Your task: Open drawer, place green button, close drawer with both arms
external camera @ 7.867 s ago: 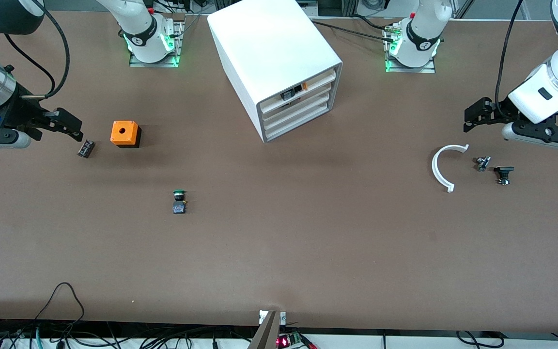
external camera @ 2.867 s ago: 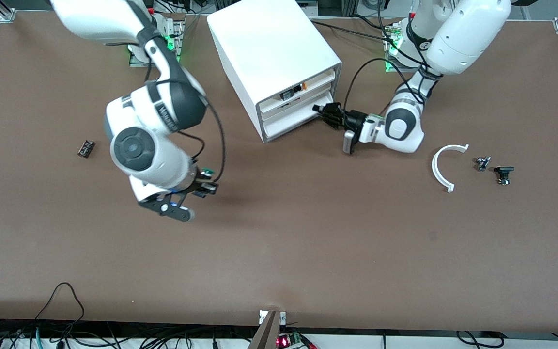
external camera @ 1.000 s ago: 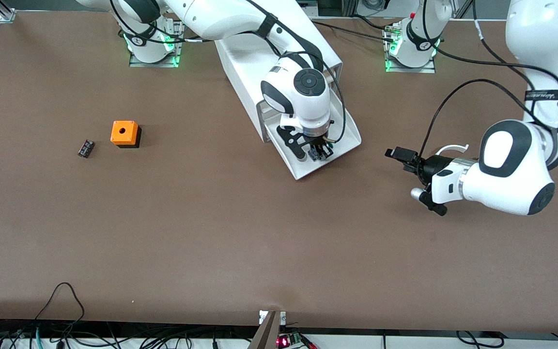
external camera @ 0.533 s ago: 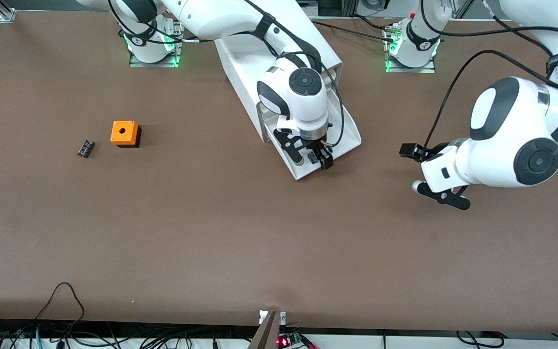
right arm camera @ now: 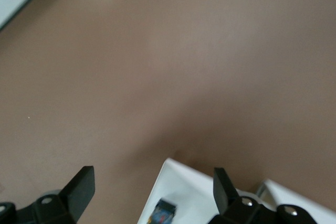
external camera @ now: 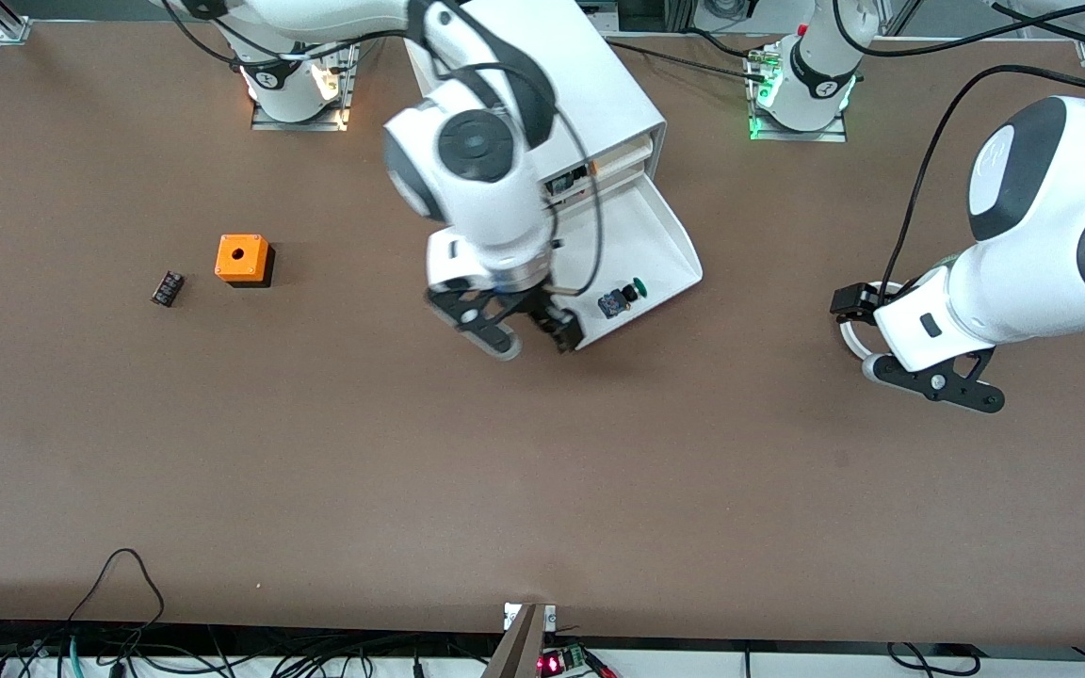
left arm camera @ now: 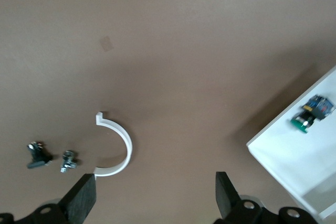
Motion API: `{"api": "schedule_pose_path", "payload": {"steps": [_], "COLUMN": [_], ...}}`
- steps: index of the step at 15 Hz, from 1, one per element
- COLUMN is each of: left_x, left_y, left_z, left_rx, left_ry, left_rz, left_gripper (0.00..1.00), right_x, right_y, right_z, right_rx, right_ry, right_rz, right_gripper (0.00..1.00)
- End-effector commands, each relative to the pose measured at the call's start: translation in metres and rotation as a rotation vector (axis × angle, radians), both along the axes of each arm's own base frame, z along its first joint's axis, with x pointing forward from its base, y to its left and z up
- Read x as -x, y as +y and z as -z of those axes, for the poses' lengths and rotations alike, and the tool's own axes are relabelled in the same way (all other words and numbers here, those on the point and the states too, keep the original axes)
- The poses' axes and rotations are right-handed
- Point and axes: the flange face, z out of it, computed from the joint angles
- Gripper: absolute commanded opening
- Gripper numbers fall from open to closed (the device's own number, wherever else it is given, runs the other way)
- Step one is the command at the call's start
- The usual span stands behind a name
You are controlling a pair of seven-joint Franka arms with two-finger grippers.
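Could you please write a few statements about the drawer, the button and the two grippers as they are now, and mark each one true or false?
1. The button lies in the pulled-out drawer. True.
2. The right gripper holds the button. False: its fingers are open and empty, over the drawer's front edge and the table beside it.
3. The drawer is shut. False: it stands pulled out of the cabinet, with the button near its front edge.
4. The left gripper is open, over the white curved piece toward the left arm's end of the table. True.
5. The orange box is in the drawer. False: it sits on the table toward the right arm's end.
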Motion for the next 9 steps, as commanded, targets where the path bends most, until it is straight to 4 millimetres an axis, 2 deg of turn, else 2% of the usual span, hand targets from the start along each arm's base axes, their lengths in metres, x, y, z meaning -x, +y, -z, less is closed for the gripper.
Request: {"api": "schedule_pose_path", "payload": {"steps": [1, 3, 5, 7, 9], "left_x": [0.0, 0.002, 0.006, 0.012, 0.019], "left_y": [-0.014, -0.041, -0.067, -0.087, -0.109], "left_z": [0.01, 0.026, 0.046, 0.071, 0.093], "left_rx": [0.001, -0.001, -0.007, -0.003, -0.001], "left_ry": [-0.004, -0.024, -0.033, -0.051, -0.062], "left_rz": [-0.159, -0.248, -0.368, -0.444, -0.539], "left_gripper": [1.0, 1.0, 1.0, 1.0, 1.0], "right_x": [-0.02, -0.038, -0.045, -0.044, -0.037], "right_y": [-0.051, -0.094, -0.143, -0.182, -0.211], "right_z": [-0.007, -0.008, -0.004, -0.009, -0.018], "right_rx": [0.013, 0.034, 0.057, 0.067, 0.075], "right_ry": [0.035, 0.037, 0.043, 0.041, 0.045], "right_rz": [-0.114, -0.189, -0.272, -0.297, -0.308], "right_gripper": [1.0, 1.0, 1.0, 1.0, 1.0]}}
